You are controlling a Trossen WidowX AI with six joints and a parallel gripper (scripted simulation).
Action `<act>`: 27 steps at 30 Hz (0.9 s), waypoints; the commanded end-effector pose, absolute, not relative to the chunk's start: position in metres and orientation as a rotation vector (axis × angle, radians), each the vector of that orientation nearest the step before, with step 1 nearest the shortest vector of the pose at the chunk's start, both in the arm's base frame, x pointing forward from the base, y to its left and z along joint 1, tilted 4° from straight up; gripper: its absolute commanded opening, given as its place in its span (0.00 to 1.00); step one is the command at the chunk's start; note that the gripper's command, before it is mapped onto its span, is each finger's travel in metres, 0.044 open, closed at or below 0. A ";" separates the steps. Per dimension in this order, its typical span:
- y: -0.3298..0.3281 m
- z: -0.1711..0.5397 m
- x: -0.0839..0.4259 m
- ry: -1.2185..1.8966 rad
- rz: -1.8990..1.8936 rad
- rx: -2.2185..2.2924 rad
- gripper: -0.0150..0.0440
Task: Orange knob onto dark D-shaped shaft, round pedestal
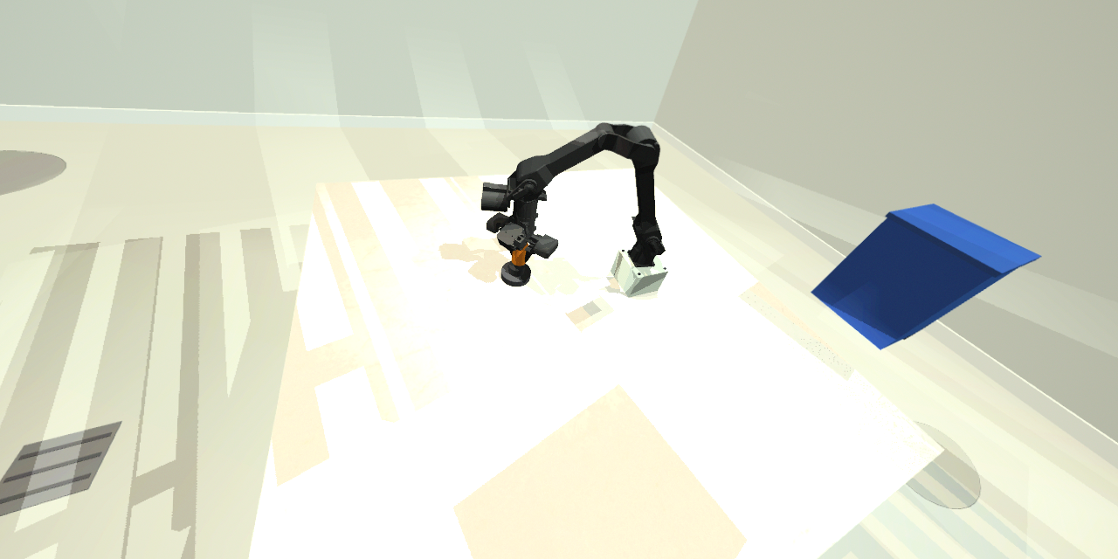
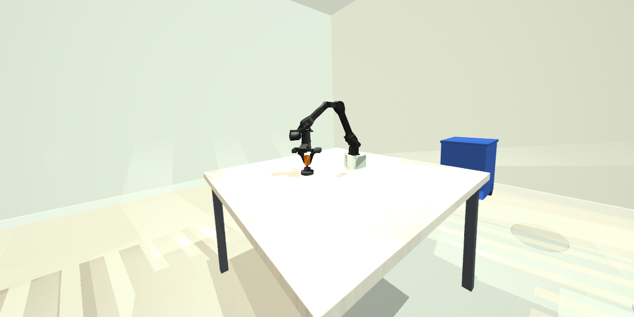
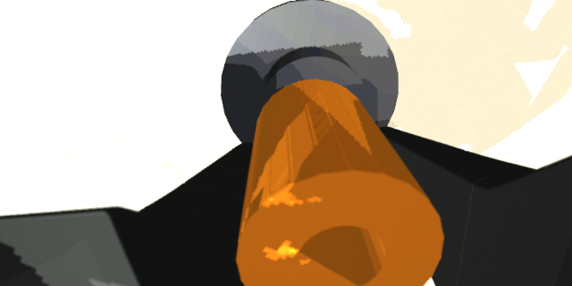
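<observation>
The orange knob [image 1: 519, 255] [image 2: 307, 160] [image 3: 341, 183] stands upright over the round black pedestal [image 1: 515, 278] [image 2: 306, 172] [image 3: 308, 20]. A short dark gap shows between the knob's lower end and the pedestal's wide base in the exterior view. The shaft is mostly hidden, and I cannot tell whether its tip is inside the knob. The wrist view shows the D-shaped hole in the knob's top, its flat edge toward the lower left. My gripper [image 1: 520, 251] [image 2: 307, 159] [image 3: 315, 147] is shut on the knob, with one finger on each side.
The white table [image 1: 547, 368] [image 2: 332, 217] bears the pedestal and the arm's pale base block [image 1: 640, 281] [image 2: 355, 161], which stands to the right of the pedestal. A blue cabinet [image 1: 899, 274] [image 2: 463, 155] stands beyond the table's right edge. Patches of light and shadow lie on the table.
</observation>
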State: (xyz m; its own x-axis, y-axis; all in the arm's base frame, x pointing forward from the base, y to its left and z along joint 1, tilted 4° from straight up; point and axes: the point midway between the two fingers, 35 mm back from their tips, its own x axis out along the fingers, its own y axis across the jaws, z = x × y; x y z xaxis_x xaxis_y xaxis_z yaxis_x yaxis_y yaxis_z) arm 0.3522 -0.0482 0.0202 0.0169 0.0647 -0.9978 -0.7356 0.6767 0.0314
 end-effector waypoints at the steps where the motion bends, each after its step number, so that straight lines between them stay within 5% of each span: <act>1: -0.049 0.024 0.357 1.417 0.684 -0.608 0.25; 27: -0.048 0.025 0.352 1.355 0.839 -0.771 0.25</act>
State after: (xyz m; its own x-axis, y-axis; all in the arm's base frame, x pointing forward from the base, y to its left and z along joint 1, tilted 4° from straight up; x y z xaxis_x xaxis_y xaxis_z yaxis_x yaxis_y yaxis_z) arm 0.3531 -0.0486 0.0220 0.0207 0.0641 -0.9977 -0.8401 0.5421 0.0174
